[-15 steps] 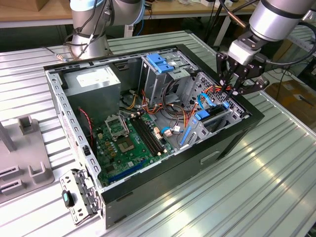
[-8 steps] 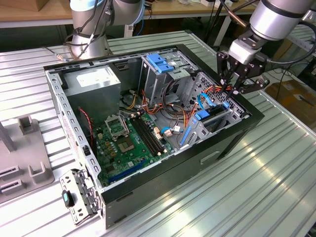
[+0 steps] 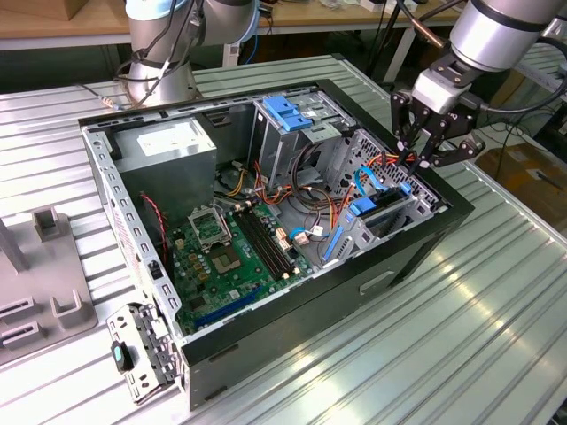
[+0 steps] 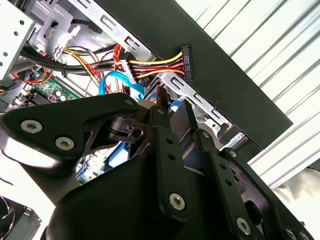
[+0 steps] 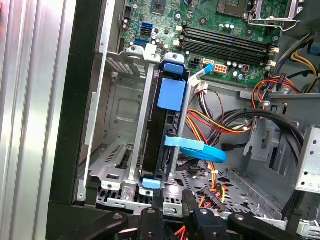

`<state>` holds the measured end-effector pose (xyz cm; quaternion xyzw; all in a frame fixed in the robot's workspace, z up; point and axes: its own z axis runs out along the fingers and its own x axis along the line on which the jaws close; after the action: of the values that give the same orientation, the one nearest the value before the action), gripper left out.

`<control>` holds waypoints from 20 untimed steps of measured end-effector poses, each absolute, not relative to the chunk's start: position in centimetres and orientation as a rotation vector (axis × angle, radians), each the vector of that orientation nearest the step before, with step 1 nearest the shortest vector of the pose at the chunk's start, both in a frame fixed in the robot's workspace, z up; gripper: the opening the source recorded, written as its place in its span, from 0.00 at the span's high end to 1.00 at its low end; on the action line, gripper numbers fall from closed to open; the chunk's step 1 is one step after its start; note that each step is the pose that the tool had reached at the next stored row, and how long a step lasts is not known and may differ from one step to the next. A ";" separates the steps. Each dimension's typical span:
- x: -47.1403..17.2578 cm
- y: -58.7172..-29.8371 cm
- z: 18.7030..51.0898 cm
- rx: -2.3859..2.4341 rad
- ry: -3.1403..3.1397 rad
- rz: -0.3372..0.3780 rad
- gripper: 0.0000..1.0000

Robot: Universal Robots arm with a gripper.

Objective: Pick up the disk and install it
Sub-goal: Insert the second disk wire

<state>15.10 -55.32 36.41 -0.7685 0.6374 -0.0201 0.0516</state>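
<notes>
- The black multi-link claw [image 3: 420, 162] hung over one end of the open black computer case [image 3: 403, 266], which sat on the ribbed metal table [image 3: 478, 354]. Its fingers [image 5: 158, 202] stood narrowly spread with nothing between them.
- The disk [image 5: 171, 95], a flat drive in a bright blue plastic carrier, stood on edge in the silver sheet-metal drive cage [image 5: 117, 110], directly beneath the claw's tips. Seating depth could not be confirmed; an unlatched carrier could work loose.
- A flat blue ribbon cable [image 5: 197, 149] crossed the carrier just ahead of the tips. A finger could snag it and drag the disk.
- The red, yellow and black wire bundle [image 4: 155, 64] and its black plug [image 4: 186, 62] lay just beside the claw. Contact could strain them.
- The cage rim lay near the tips, so a skewed descent could strike it.
</notes>
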 end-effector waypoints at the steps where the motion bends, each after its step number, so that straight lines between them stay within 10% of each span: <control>1: 15.1 -55.3 36.4 -2.338 1.939 -0.061 0.70; 20: 16.6 -54.9 36.4 -2.355 1.918 -0.060 0.70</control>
<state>16.64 -54.87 36.41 -0.7742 0.6305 -0.0197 0.0517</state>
